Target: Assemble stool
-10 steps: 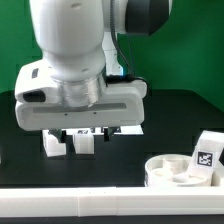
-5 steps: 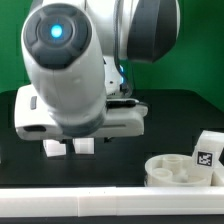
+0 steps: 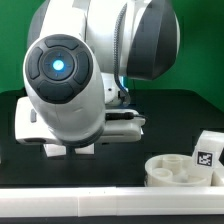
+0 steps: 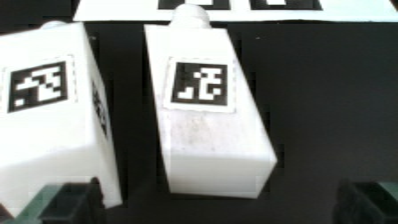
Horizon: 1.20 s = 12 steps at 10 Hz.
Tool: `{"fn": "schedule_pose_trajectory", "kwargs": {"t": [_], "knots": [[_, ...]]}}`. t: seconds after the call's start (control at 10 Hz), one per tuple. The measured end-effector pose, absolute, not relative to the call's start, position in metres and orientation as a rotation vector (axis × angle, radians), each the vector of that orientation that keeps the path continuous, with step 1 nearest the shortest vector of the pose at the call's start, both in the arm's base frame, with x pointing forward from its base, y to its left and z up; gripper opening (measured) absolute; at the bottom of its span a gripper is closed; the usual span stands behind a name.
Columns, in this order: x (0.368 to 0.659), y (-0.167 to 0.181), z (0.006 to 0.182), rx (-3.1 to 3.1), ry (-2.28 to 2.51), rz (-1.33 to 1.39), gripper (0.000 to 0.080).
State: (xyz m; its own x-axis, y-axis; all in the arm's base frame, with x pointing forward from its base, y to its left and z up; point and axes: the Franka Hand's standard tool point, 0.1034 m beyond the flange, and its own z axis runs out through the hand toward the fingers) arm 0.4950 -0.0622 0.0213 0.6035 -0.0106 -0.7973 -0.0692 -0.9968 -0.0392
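Gap between middle leg [image 4: 210, 110] and neighbouring leg [image 4: 50, 110] narrow; neighbouring leg crowds one finger [image 4: 63, 205]. Table [image 4: 329, 100] on other side free.

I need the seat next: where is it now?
In the exterior view, the seat lies at the lower right, just behind the rail, with a tagged leg at its right.
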Motion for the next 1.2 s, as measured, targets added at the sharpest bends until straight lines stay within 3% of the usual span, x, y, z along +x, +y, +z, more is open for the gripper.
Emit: {"fn": "schedule_pose_trajectory", "kwargs": {"t": [1.0, 1.2], "knots": [[0.473, -0.063, 0.001, -2.751, 0.077, 1.378, 0.0649], [0.473, -0.063, 0.001, -2.751, 0.077, 1.377, 0.0611]]}}
